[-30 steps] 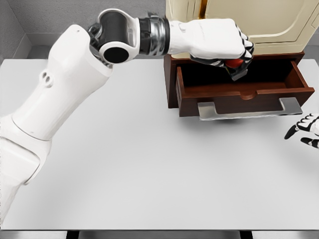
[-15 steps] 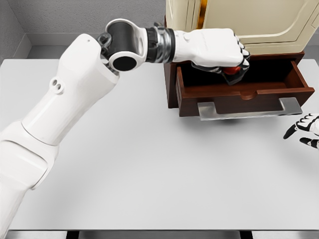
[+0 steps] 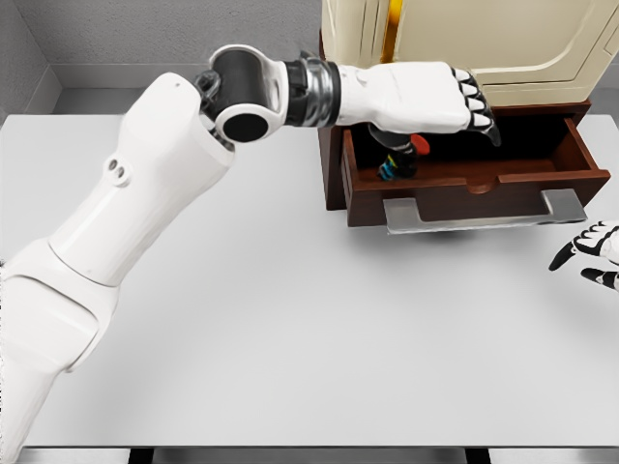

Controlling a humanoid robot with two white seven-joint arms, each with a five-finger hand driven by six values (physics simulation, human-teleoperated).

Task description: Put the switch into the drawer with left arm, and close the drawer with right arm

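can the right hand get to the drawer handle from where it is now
Probably yes. The right hand sits at the table's right edge, just below the metal handle on the open drawer, with bare table between. The left hand hovers higher, above the drawer's inside.

surface: white table point(image 3: 290, 329) | resting on it, far right: dark wooden drawer unit point(image 3: 334, 179), drawer point(image 3: 464, 184) pulled open toward front, cream cabinet point(image 3: 464, 39) stacked above

Bright, even, sharp simulator render
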